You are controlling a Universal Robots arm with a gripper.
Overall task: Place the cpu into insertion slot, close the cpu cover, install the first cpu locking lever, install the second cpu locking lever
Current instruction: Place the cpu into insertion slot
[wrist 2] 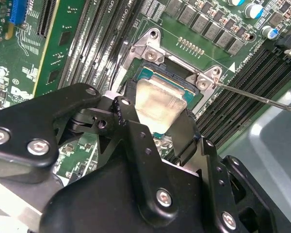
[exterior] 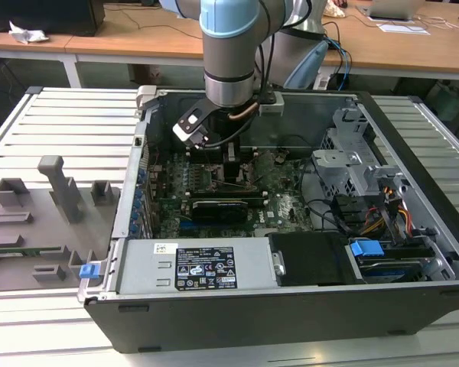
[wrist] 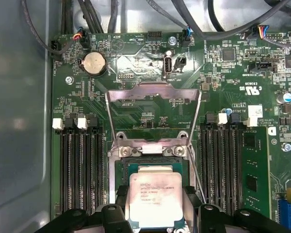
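Your hand (wrist: 155,206) is clamped on the cpu (wrist: 154,196), black fingers (wrist: 120,196) against two opposite edges, metal face towards the wrist cameras. The chip sits right over the insertion slot (wrist: 119,167); can't tell if it's fully seated or just above it. The second wrist view shows the same: hand (wrist 2: 157,109) around the cpu (wrist 2: 157,99), slot (wrist 2: 177,65) rim showing past it. The cpu cover (wrist: 153,89) is swung open off the socket, hinged at the slot's far edge. One thin locking lever (wrist 2: 262,99) sticks out beside the slot, unlatched. Memory slots (wrist: 80,165) flank the socket. In the exterior view you've got the arm (exterior: 228,53) reaching down into the open computer case (exterior: 413,298) on the slatted desk (exterior: 69,122).
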